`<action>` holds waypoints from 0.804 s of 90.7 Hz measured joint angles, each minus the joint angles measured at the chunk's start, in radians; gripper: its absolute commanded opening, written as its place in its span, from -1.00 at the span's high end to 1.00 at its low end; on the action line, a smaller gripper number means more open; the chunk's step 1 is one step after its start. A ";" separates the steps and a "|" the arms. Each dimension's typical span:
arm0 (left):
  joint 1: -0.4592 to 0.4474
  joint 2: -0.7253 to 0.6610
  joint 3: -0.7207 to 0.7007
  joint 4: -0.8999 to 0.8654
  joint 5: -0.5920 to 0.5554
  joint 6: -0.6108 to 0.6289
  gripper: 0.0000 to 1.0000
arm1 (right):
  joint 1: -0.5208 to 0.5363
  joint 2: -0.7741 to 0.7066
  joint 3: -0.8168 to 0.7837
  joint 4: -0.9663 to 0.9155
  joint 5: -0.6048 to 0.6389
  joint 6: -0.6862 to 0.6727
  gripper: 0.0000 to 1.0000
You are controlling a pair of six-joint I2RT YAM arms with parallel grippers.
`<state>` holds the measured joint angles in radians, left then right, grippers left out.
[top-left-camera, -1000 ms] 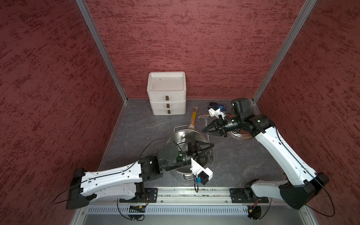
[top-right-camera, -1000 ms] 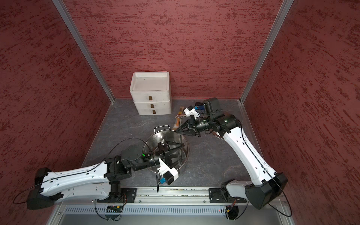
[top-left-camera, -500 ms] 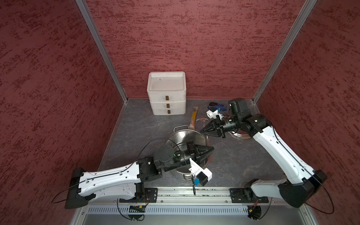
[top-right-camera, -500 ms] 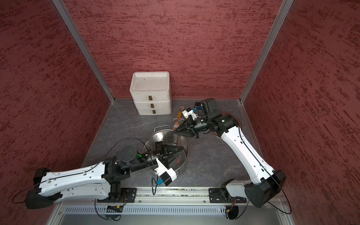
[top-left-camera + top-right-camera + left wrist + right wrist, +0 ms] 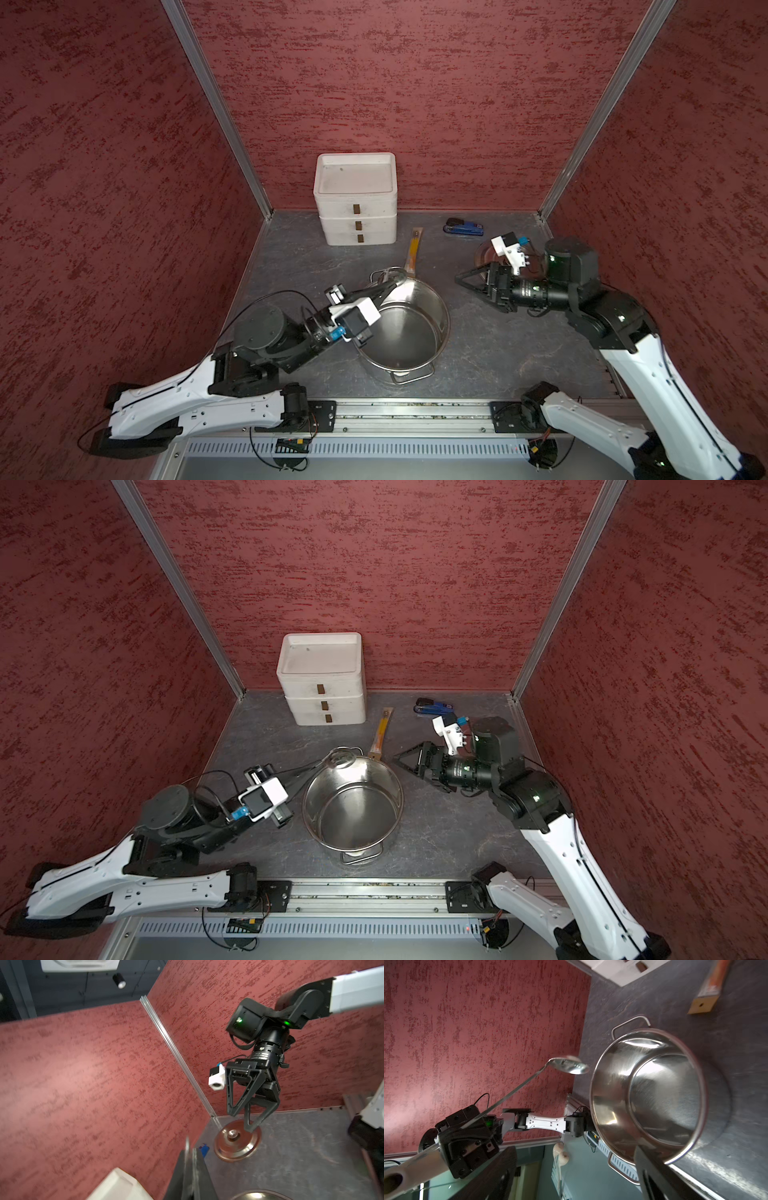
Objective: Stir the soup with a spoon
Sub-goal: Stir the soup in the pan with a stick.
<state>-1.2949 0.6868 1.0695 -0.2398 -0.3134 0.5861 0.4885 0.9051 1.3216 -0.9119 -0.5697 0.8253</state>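
Beside the far rim of the pot hangs the spoon, pinched by its handle in my left gripper; right gripper spread, empty. My worry: a low swing-in clips the rim, twisting the spoon or shoving the unheld pot

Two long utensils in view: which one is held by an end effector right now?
The all-metal ladle: the left end effector is shut on its handle, holding it off the table. The flat orange-yellow stick lies on the table, untouched.
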 measured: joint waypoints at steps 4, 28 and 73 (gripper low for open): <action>0.000 -0.010 0.014 -0.072 -0.007 -0.072 1.00 | 0.000 -0.032 -0.008 -0.031 0.071 -0.016 -0.85; 0.018 0.064 -0.011 -0.340 -0.045 -0.346 1.00 | 0.000 -0.011 -0.017 -0.111 0.323 -0.165 -0.84; 0.346 0.368 -0.110 -0.177 0.024 -0.501 1.00 | 0.000 -0.019 -0.016 -0.127 0.386 -0.385 -0.84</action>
<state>-0.9489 1.0546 0.9592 -0.4164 -0.2890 0.0853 0.4885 0.8856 1.3060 -1.0393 -0.1841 0.4400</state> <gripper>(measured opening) 0.063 0.919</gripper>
